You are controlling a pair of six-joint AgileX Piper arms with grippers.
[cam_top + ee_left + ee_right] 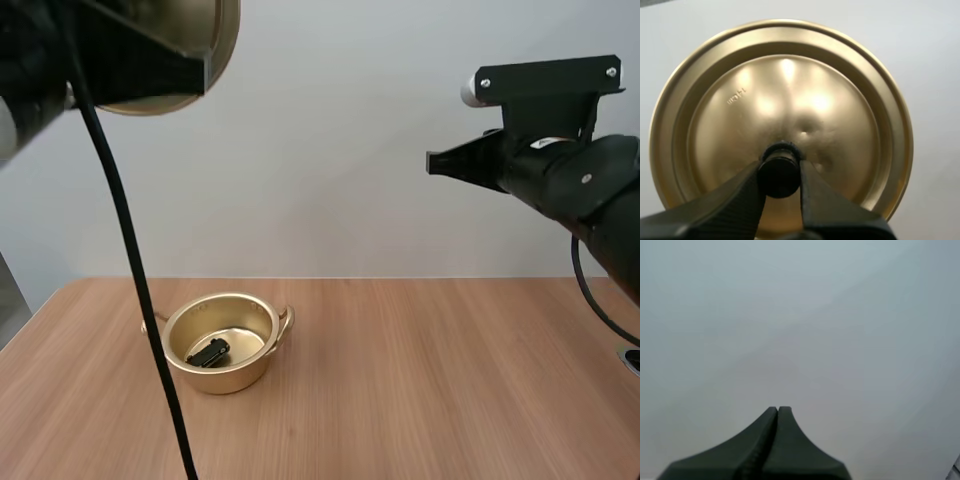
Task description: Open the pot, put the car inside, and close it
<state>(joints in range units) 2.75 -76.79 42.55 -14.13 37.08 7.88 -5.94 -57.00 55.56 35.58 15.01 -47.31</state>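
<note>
Since the car (208, 353) lies in the pot (248, 376) well below the left pincer (780, 174) clamping the lid (782, 95) by its knob (779, 167), closing remains: lower it squarely; right pincer (778, 413) closed, empty.

1. The lid (222, 40) runs off the high view's top edge, mostly behind the left arm (120, 60).
2. The car (208, 353) in the pot (262, 312) is too small for detail.
3. Fingers (740, 200) of the left gripper (780, 166) hide the sides of the knob (779, 180).

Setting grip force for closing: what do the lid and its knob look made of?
The lid: thin gold-coloured metal, perhaps aluminium or brass; satin sheen, soft glints, a small dent near the centre. The knob: matte black, probably plastic; no shine.
</note>
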